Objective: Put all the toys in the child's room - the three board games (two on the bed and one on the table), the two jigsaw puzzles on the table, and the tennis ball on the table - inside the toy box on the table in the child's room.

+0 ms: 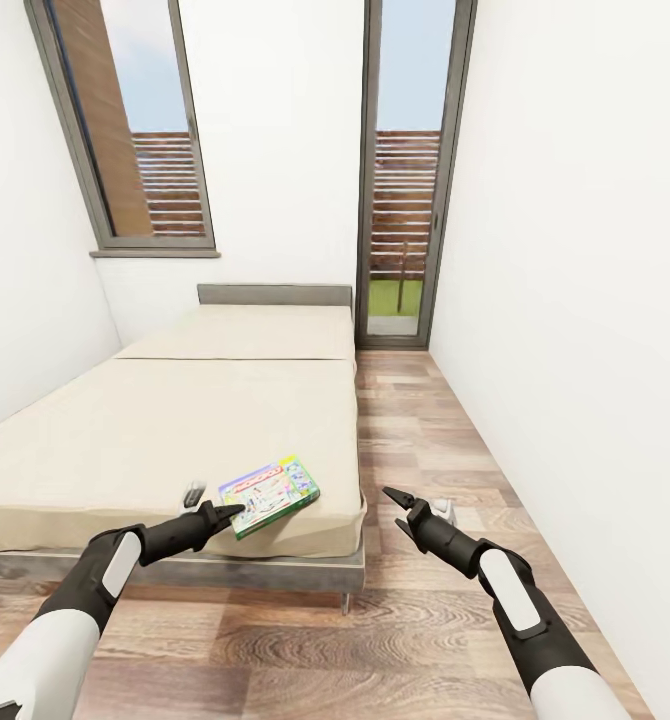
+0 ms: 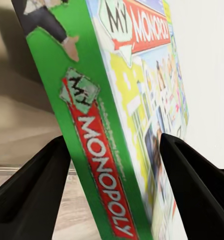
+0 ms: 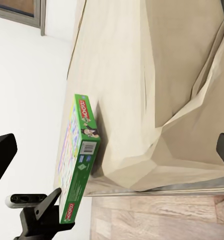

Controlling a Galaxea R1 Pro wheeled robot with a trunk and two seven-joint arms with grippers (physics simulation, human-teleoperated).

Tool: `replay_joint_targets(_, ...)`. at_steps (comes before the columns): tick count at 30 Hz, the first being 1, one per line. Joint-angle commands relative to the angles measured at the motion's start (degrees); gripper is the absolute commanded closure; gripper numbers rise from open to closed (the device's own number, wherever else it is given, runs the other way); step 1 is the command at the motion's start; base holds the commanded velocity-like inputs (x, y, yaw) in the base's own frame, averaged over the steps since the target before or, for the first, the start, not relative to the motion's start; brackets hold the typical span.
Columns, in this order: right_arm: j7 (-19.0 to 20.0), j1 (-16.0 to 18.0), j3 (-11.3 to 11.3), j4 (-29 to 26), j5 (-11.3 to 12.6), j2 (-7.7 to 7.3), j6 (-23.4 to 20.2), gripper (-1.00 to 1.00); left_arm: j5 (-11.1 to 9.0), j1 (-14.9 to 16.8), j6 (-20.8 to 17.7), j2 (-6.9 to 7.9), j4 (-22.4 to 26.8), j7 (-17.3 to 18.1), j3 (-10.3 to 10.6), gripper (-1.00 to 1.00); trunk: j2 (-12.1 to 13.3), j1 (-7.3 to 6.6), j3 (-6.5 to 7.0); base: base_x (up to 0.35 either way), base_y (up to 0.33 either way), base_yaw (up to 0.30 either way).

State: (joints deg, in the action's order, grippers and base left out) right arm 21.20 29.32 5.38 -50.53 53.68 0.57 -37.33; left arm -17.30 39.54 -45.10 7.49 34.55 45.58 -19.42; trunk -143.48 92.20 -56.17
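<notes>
Left gripper (image 1: 230, 514) reaches over the near corner of the bed (image 1: 155, 420), its two black fingers (image 2: 192, 185) straddling the short edge of the white-green board game (image 1: 270, 494); whether they press on it cannot be told. That box sits tilted on the cream mattress by the foot corner. Right gripper (image 1: 400, 506) hovers with jaws apart above the wood-plank floor (image 1: 415, 420) beside the bed.

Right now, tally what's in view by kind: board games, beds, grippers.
Board games: 1, the Monopoly box on the bed's corner
Beds: 1, the cream bed
Grippers: 2, the left gripper and the right gripper
Total: 4
</notes>
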Motion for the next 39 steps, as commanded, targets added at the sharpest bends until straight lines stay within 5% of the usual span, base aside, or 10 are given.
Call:
replay_joint_targets(1,0.07,0.04,0.25,0.0,0.11,0.05,-0.46,-1.0,0.56,0.03,0.06,-0.01,-0.04,0.25,-0.14,1.0,-0.02,-0.01,-0.06,0.0,0.0,0.0)
replay_joint_targets(13,0.07,0.04,0.25,0.0,0.11,0.05,-0.46,-1.0,0.51,-0.06,0.01,0.07,-0.05,0.43,-0.18,1.0,-0.02,-0.01,-0.06,0.0,0.0,0.0)
replay_joint_targets(22,0.07,0.04,0.25,0.0,0.11,0.1,-0.46,-1.0,0.57,-0.06,-0.64,0.37,-0.01,0.47,-0.42,1.0,0.1,-0.24,1.94,0.0,0.0,0.0)
replay_joint_targets(31,0.07,0.04,0.25,0.01,0.11,0.11,-0.46,-1.0,0.51,0.45,-8.14,4.62,1.59,2.23,-0.51,1.0,0.22,-0.48,3.93,0.0,0.0,0.0)
replay_joint_targets(39,0.04,0.04,0.21,0.05,-0.02,-0.03,-0.46,-1.0,0.72,0.54,-12.01,10.11,4.53,15.78,-0.07,1.0,1.85,-1.41,5.09,0.0,0.0,0.0)
